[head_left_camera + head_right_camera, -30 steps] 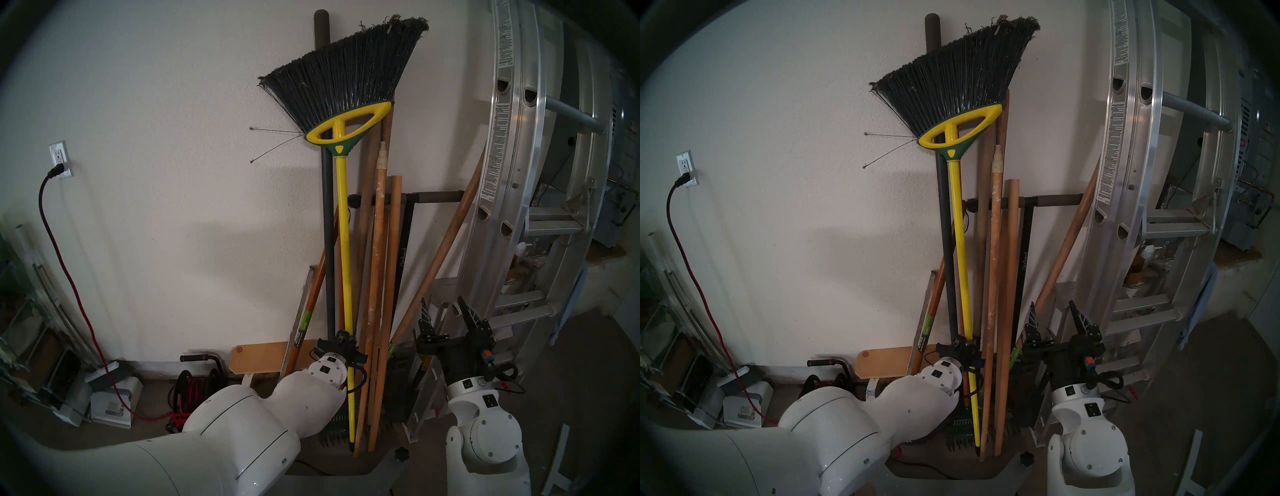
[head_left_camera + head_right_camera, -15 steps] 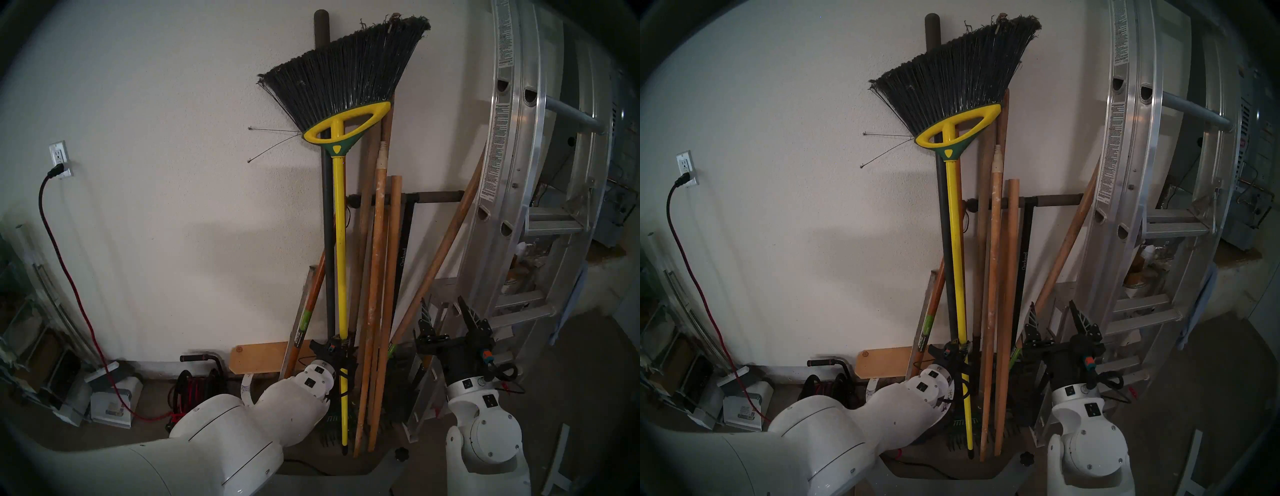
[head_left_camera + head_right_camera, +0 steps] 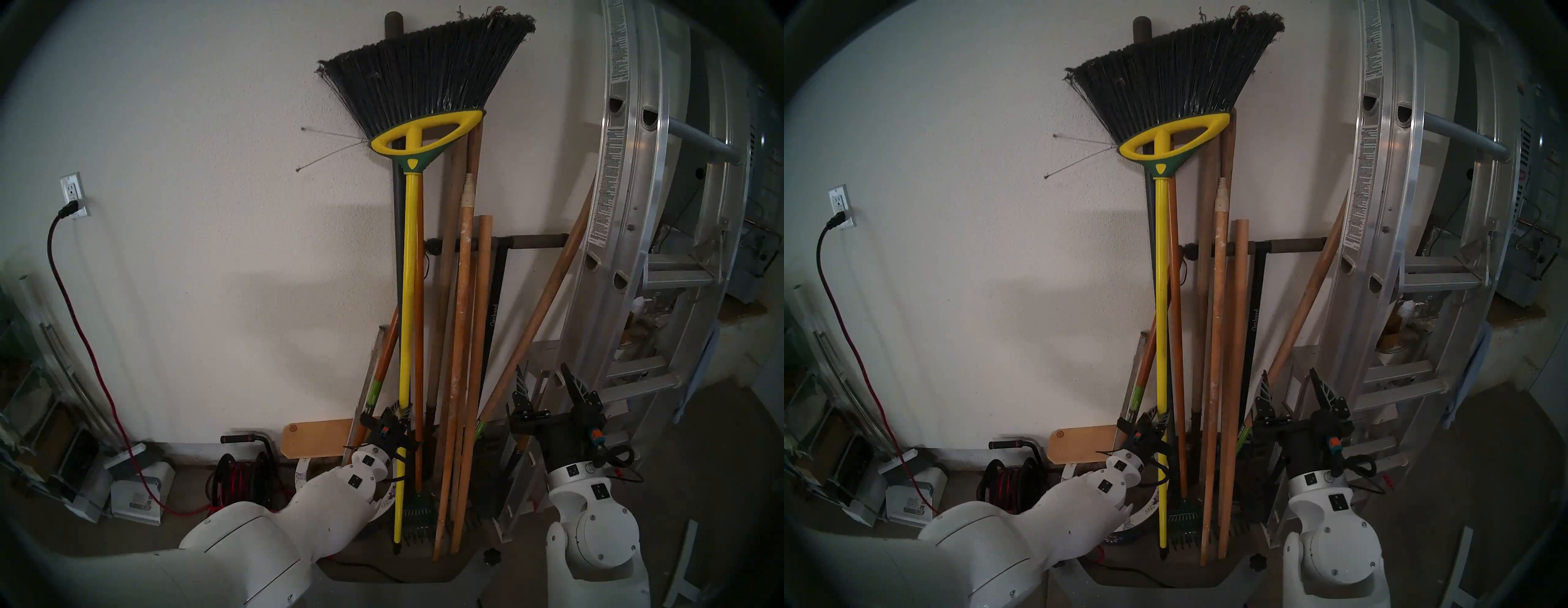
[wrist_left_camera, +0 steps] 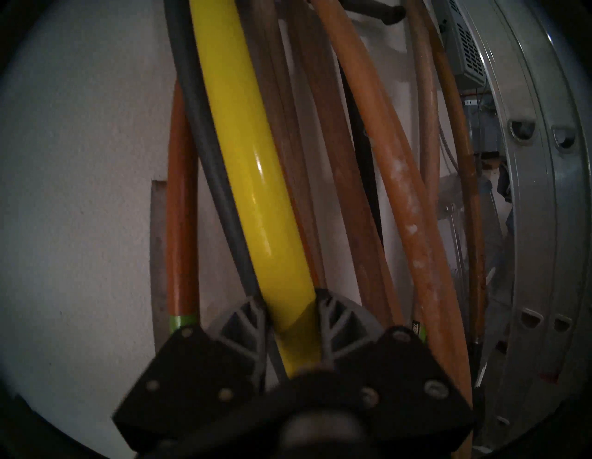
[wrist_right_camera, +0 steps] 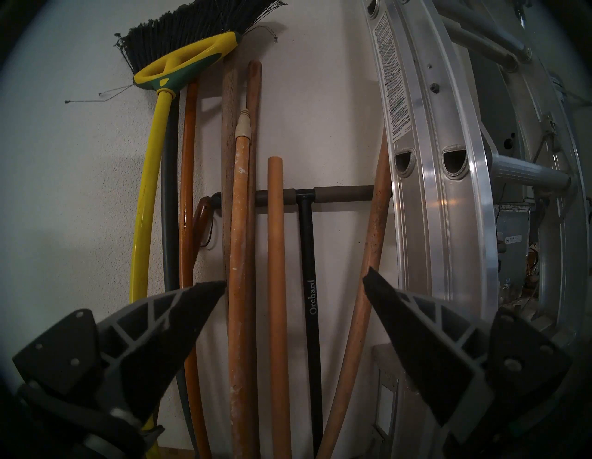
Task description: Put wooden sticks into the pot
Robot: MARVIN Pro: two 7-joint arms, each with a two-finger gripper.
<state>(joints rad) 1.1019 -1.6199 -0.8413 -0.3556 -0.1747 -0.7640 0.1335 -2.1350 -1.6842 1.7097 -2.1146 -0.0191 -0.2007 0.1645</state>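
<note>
Two grippers in view. Left gripper (image 4: 290,315) is clamped tight on the broom (image 3: 409,271), low on its yellow handle, both fingers (image 4: 246,323) pressed to the sides of the shaft; wrist view is a bit blurred but the grip is plain. Right gripper (image 3: 547,384) hangs to the right, spread wide, holding nothing, fingers (image 5: 179,323) well apart and pointing at the bundle of poles.

Pot (image 3: 1149,507) sits low on the floor just left of the broom's foot, mostly hidden behind the left arm; only a slice of white rim with purple motifs shows. Green rake head (image 3: 418,511) lies at the base beside it.

Sticks next: speckled stick (image 3: 460,339) with cream tip stands near upright in the bundle, just right of the broom, foot on the floor, not in the pot. Plain stick (image 3: 479,361), shorter and flat-topped, stands just apart from it on the right, foot also outside the pot.

Behind them: grey pole (image 3: 399,237) running up behind the bristles, an orange pole (image 3: 419,305) beside the broom handle, black T-handle (image 3: 502,242) crossing behind the sticks. Another wooden handle (image 3: 547,305) leans right toward the ladder (image 3: 619,204).

Broom's bristles are held up clear of the white wall (image 3: 191,212). Outlet (image 3: 73,193) with a black plug and a red cord far left.
</note>
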